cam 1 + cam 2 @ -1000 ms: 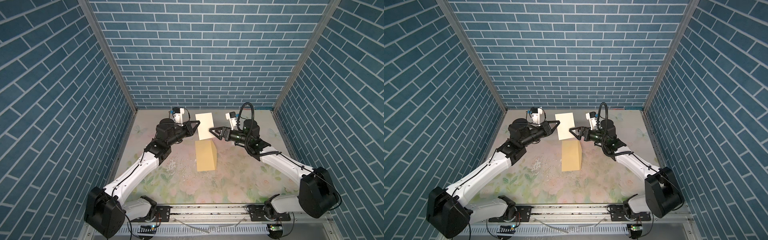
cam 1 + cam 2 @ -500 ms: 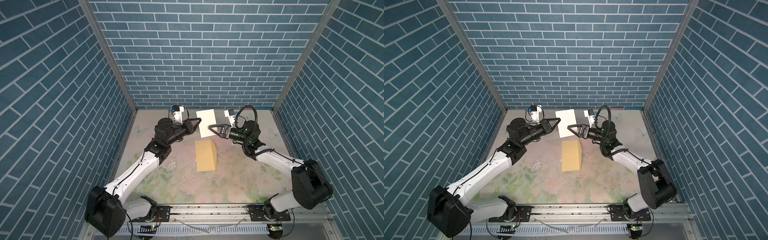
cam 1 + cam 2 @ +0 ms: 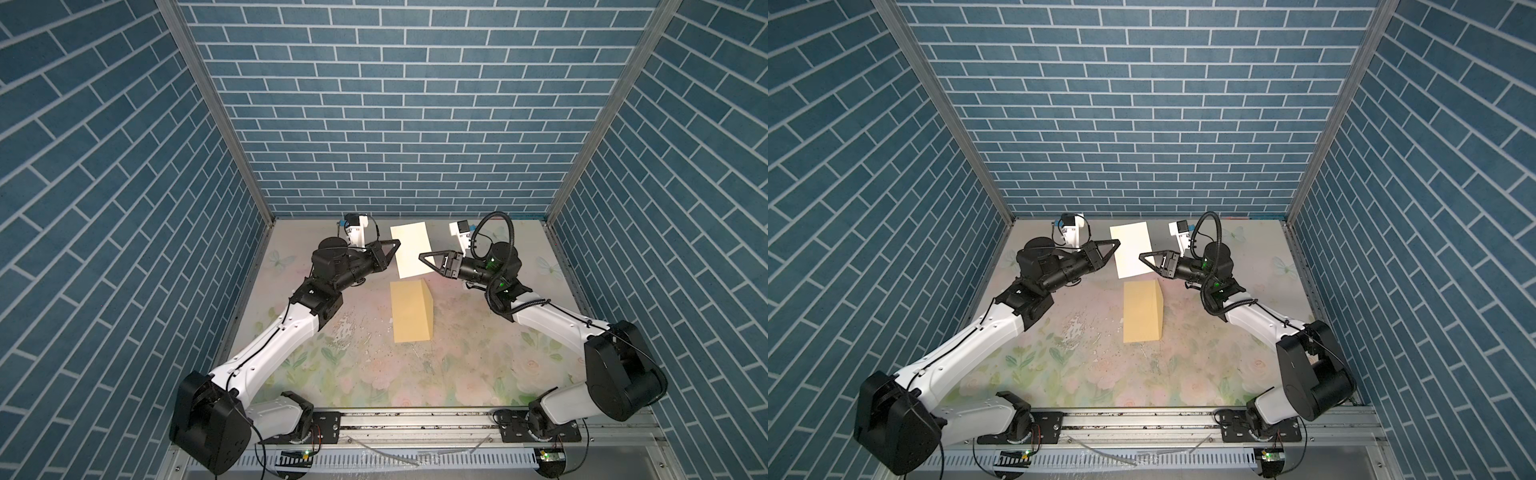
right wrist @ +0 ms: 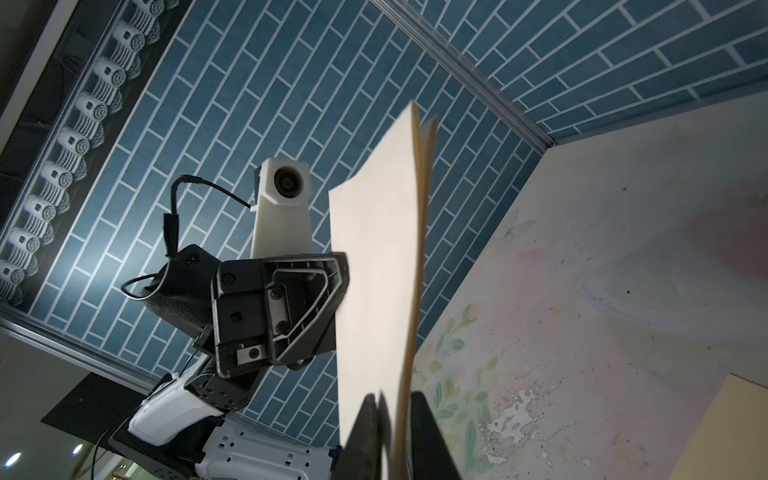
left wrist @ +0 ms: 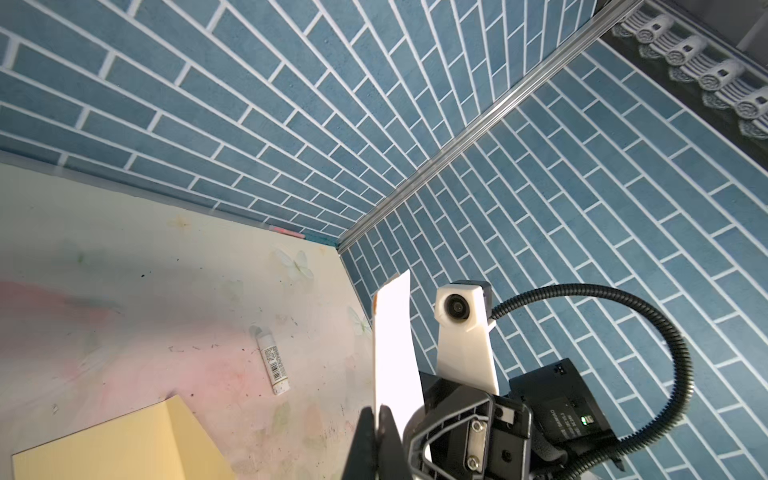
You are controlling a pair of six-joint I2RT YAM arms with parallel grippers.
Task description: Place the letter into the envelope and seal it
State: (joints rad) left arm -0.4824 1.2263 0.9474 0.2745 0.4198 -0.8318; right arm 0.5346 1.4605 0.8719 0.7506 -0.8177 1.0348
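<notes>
Well, on the table [image 3: 478,340] the envelope [image 3: 409,311] lay flat at centre frame. Above it in both top views I had the letter [image 3: 410,249] held up, left gripper [image 3: 397,242] clamped on an edge and right gripper closing on another.

Matt, smooth cream paper in the letter [image 3: 410,249]; matt yellow-tan paper in the envelope [image 3: 409,311]. Worn, flaking floral print on the surface [image 3: 374,365]. Smooth white plastic on the glue stick [image 5: 273,361].
</notes>
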